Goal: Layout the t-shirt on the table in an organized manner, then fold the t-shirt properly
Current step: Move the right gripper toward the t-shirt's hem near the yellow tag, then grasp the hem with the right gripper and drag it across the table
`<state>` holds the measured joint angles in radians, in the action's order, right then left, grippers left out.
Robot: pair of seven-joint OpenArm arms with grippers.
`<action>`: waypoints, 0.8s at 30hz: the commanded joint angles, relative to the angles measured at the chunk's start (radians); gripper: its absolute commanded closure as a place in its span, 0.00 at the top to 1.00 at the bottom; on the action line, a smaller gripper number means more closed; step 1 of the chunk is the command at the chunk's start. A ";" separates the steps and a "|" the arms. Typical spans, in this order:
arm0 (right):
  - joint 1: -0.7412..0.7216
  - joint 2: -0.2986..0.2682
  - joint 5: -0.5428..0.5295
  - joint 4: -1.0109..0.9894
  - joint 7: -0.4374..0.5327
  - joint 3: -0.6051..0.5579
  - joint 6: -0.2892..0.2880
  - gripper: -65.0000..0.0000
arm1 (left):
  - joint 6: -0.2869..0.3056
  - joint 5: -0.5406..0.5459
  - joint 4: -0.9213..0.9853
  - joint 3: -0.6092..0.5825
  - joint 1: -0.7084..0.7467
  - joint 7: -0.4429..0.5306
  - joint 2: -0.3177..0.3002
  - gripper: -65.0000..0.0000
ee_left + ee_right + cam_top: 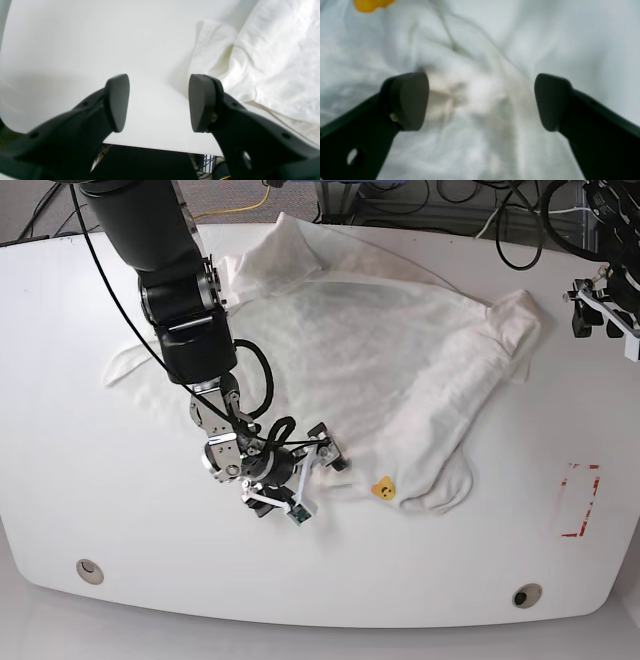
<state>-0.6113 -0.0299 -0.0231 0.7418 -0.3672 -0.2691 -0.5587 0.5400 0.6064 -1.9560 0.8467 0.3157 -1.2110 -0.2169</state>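
Observation:
The white t-shirt (pixel 400 350) lies crumpled and partly spread on the white table (pixel 120 500). A small yellow print (pixel 383 490) shows near its lower edge. My right gripper (pixel 318 485) is open, low over the shirt's lower left edge. In the right wrist view the gripper (pixel 481 101) has wrinkled cloth (pixel 475 75) between its fingers and an orange-yellow print (pixel 370 3) at the top left. My left gripper (pixel 160 102) is open and empty over bare table (pixel 100 50), with a shirt sleeve (pixel 275 62) just to its right. In the base view it (pixel 603 315) is at the far right.
A red tape rectangle (pixel 578 500) marks the table's right side. Two round grommet holes (pixel 90 570) (pixel 527 594) sit near the front edge. Cables (pixel 420 200) run behind the table. The table's edge (pixel 155 147) shows low in the left wrist view.

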 commanded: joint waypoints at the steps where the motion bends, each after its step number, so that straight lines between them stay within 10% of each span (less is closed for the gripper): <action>1: -0.034 0.002 -0.010 -0.024 0.040 -0.008 -0.004 0.93 | 0.002 0.013 -0.018 0.007 -0.002 0.020 -0.017 0.55; 24: -0.042 -0.021 -0.010 -0.136 0.162 -0.006 0.070 0.05 | 0.002 0.013 -0.018 0.010 0.001 0.020 -0.019 0.55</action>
<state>-0.6193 -0.0341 -0.0311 0.5941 -0.2089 -0.2768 -0.5144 0.5400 0.6060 -1.9560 0.8486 0.3164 -1.2110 -0.2173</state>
